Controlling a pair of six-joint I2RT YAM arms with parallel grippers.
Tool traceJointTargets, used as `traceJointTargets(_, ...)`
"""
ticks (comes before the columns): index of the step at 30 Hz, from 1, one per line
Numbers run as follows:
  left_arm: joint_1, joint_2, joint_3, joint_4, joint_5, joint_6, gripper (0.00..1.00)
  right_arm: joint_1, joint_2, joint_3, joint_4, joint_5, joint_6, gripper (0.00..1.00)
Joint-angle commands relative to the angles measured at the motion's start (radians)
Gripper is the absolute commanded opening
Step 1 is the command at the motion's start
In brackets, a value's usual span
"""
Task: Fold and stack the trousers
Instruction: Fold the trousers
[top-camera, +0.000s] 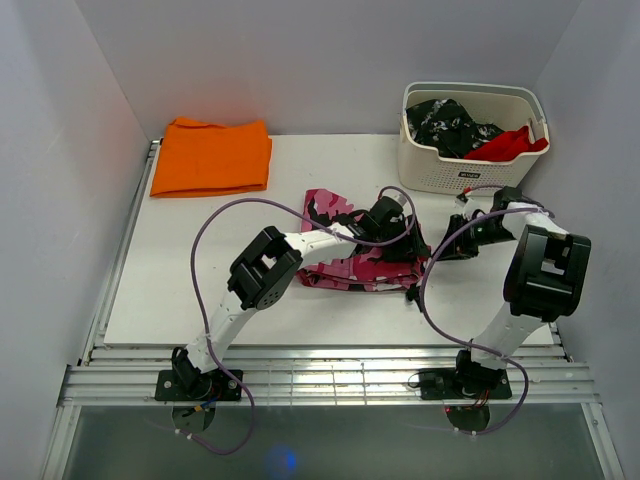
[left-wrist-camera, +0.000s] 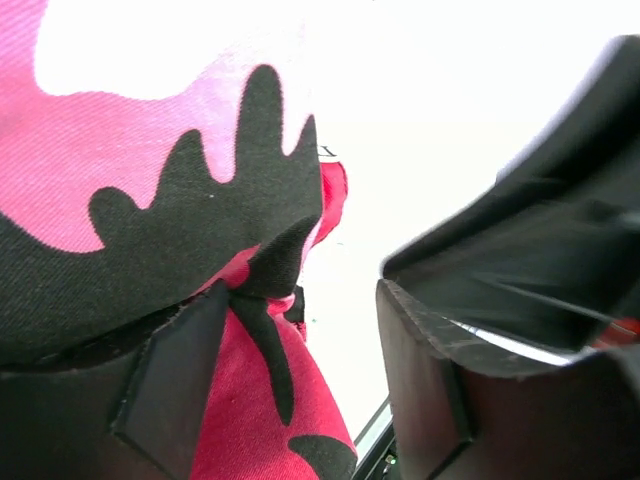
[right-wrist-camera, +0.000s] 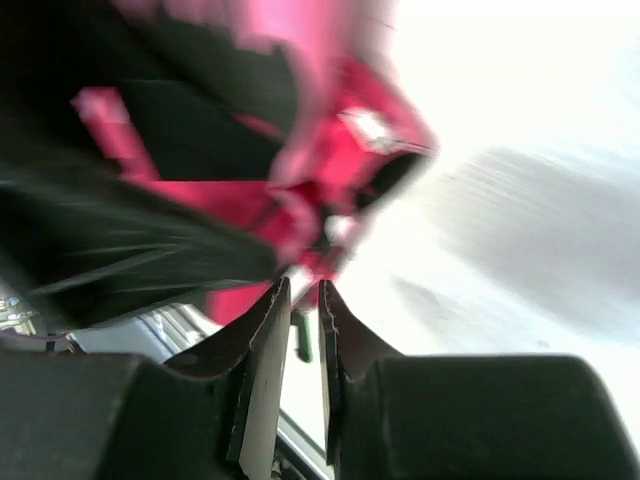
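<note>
The pink camouflage trousers (top-camera: 345, 262) lie bunched in the middle of the white table. My left gripper (top-camera: 400, 232) sits over their right end. In the left wrist view my left gripper (left-wrist-camera: 300, 292) is open wide, with the trousers (left-wrist-camera: 150, 150) behind its left finger (left-wrist-camera: 170, 390) and hanging into the gap. My right gripper (top-camera: 445, 245) is just right of the trousers' right edge. In the blurred right wrist view my right gripper (right-wrist-camera: 303, 288) is shut to a thin slit. Its tips are at the edge of the trousers (right-wrist-camera: 330, 170), with no cloth seen between the jaws.
A folded orange cloth (top-camera: 212, 157) lies at the back left. A cream basket (top-camera: 450, 175) at the back right holds a black-and-white speckled garment (top-camera: 450, 125) and a red cloth (top-camera: 510, 145). Walls enclose the table on three sides.
</note>
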Motion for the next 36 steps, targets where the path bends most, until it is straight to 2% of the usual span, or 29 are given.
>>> traceJointTargets(1, -0.003, 0.039, -0.026, -0.053, -0.027, 0.007, 0.76, 0.019, -0.092, 0.050, -0.049, -0.143, 0.003, 0.24)
traceJointTargets(7, -0.003, 0.042, -0.044, -0.056, -0.031, 0.009, 0.80, 0.077, -0.082, 0.016, 0.003, -0.226, 0.091, 0.15)
traceJointTargets(12, 0.002, 0.036, -0.049, -0.040, -0.022, 0.016, 0.87, 0.093, -0.071, -0.042, 0.054, -0.248, 0.124, 0.14)
traceJointTargets(14, 0.005, 0.028, -0.055, -0.030, -0.013, 0.026, 0.84, 0.080, -0.082, -0.039, 0.057, -0.241, 0.123, 0.14)
traceJointTargets(15, 0.008, 0.021, -0.058, -0.024, -0.002, 0.027, 0.79, 0.057, -0.100, -0.042, 0.064, -0.249, 0.123, 0.14)
traceJointTargets(17, 0.016, 0.007, -0.075, -0.010, 0.010, 0.033, 0.74, 0.036, -0.115, -0.041, 0.066, -0.254, 0.121, 0.15)
traceJointTargets(21, 0.029, -0.072, -0.127, 0.049, 0.031, 0.065, 0.75, -0.015, -0.140, -0.035, 0.066, -0.226, 0.117, 0.17)
traceJointTargets(25, 0.031, -0.142, -0.178, 0.164, 0.062, 0.099, 0.81, -0.023, -0.135, -0.041, 0.142, -0.201, 0.192, 0.26)
traceJointTargets(29, 0.032, -0.195, -0.267, 0.278, 0.116, 0.101, 0.87, -0.018, -0.125, -0.048, 0.248, -0.214, 0.337, 0.41)
traceJointTargets(36, 0.034, -0.242, -0.374, 0.423, 0.159, 0.109, 0.89, 0.062, -0.082, -0.024, 0.291, -0.104, 0.388, 0.48)
